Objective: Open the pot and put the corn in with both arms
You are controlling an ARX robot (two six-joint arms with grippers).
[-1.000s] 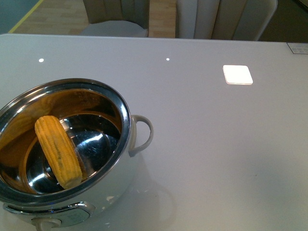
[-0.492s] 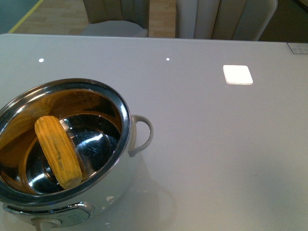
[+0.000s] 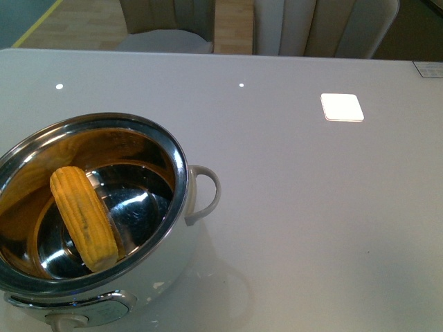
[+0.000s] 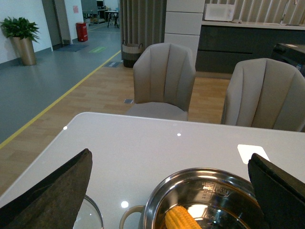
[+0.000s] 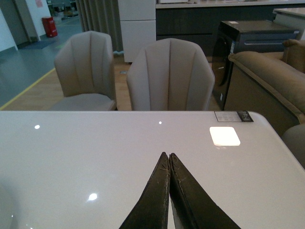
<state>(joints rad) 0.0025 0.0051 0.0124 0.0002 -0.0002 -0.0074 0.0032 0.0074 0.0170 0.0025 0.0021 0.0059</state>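
Front view showed the pot [image 3: 93,221] standing open on the glossy grey table [image 3: 311,207], at the near left, with its white loop handle [image 3: 204,194] turned to the right. The corn [image 3: 83,218] lay inside the steel bowl, slanted, its blunt upper end leaning toward the far-left wall and its lower end near the front rim. Neither arm appeared in this view. A bright square reflection [image 3: 342,107] sat on the table toward the far right, and chair backs [image 3: 318,28] stood beyond the far edge.

From the left wrist view, the left gripper [image 4: 171,191] was spread wide: its two dark fingers [image 4: 57,195] sat at opposite sides of the picture with nothing between them, above the table and apart from the pot [image 4: 200,200]. The corn [image 4: 183,218] was visible in the bowl between them, lower down. A curved clear rim [image 4: 93,214] of some glass object showed by the one finger; what it was I could not tell.

From the right wrist view, the right gripper [image 5: 169,157] was closed, the two fingers [image 5: 157,195] pressed tip to tip and holding nothing, over bare table [image 5: 71,157], with two chairs [image 5: 169,76] behind.
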